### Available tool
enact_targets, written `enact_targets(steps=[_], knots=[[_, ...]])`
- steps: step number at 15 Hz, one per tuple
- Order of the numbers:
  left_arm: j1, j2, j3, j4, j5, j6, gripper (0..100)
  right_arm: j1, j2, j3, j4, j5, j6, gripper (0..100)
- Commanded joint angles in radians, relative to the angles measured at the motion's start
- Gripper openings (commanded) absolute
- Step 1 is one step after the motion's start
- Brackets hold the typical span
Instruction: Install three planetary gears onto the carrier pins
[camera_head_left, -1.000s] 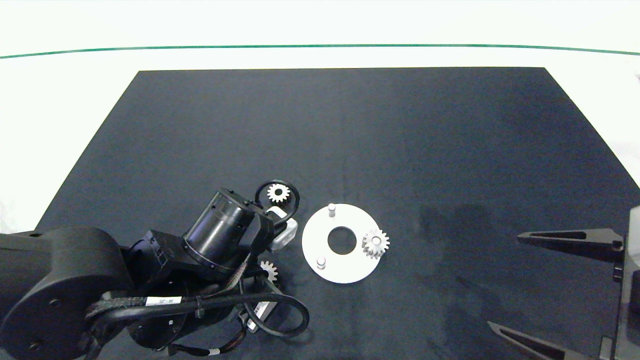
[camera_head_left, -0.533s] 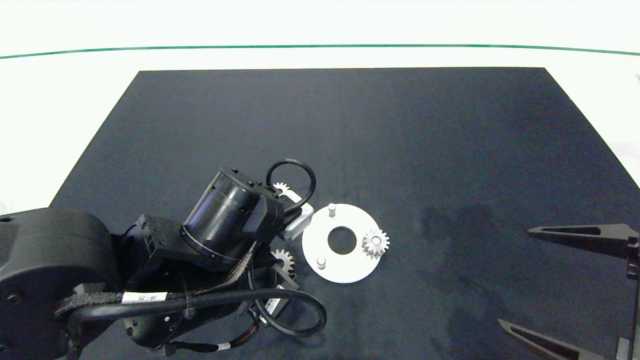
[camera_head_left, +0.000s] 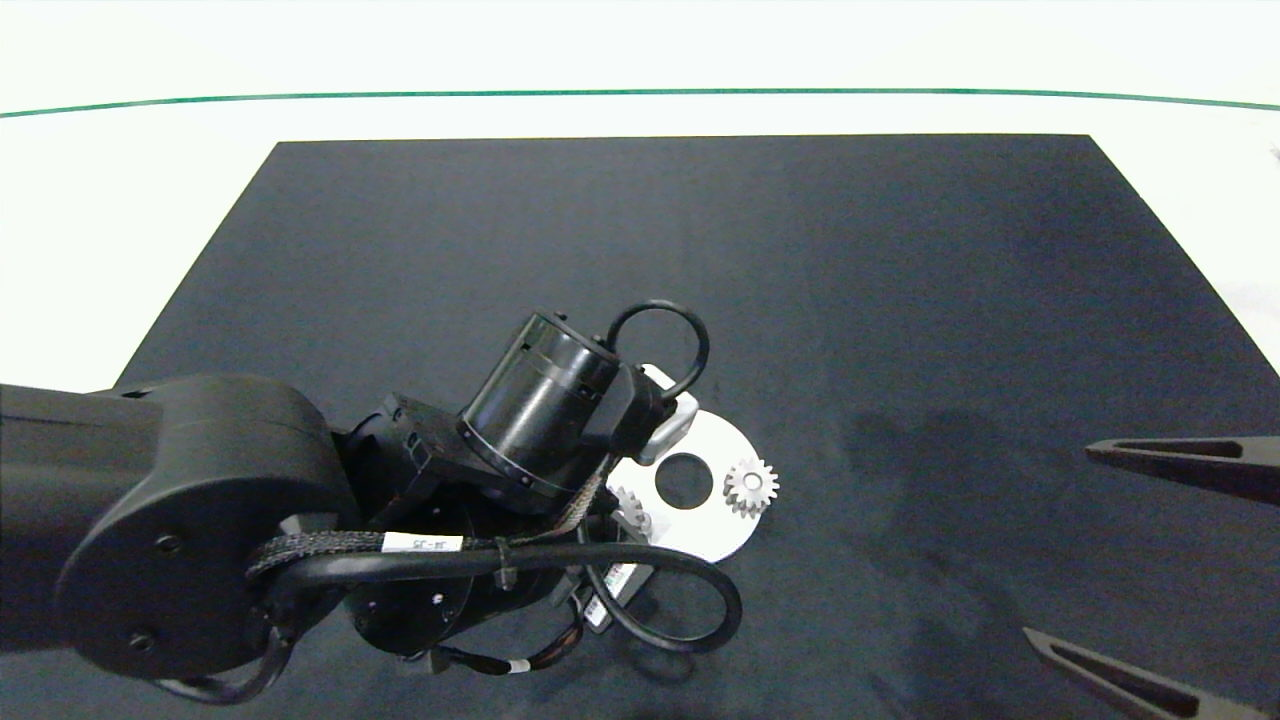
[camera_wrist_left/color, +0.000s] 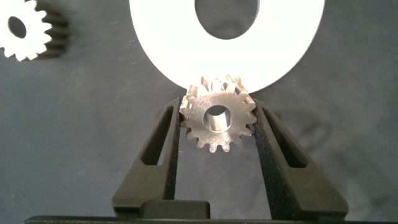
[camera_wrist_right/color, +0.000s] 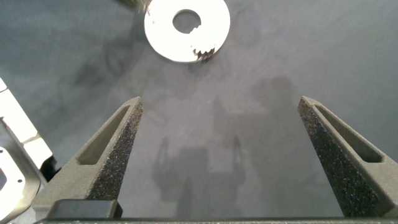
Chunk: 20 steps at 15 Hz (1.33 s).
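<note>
Second gear (camera_wrist_left/color: 217, 118) clenched in left claw (camera_wrist_left/color: 217, 124), hovering at the disc's (camera_head_left: 715, 440) 8 o'clock edge, one gear (camera_head_left: 751, 486) seated at 3; next, line bore over hidden pin; right claw (camera_wrist_right/color: 221, 146) spread, idle.

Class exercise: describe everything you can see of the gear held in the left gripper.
The held gear is a small silver-grey metal spur gear with pointed teeth all round and a round centre bore. The left gripper is shut on it, one dark finger pressing each side of its toothed rim. It is seen face on in the left wrist view, over the near edge of the white carrier disc. Whether it touches the disc or a pin cannot be told.
</note>
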Motion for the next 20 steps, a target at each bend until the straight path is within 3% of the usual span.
enact_targets(steps=[1,20], knots=[[-0.012,0.036,-0.041,0.015,0.003,0.000,22,0.000,-0.053,-0.012,0.005,0.000,-0.024,100],[-0.013,0.073,-0.079,0.043,0.003,-0.002,22,0.000,-0.056,-0.010,0.007,-0.001,-0.030,100]])
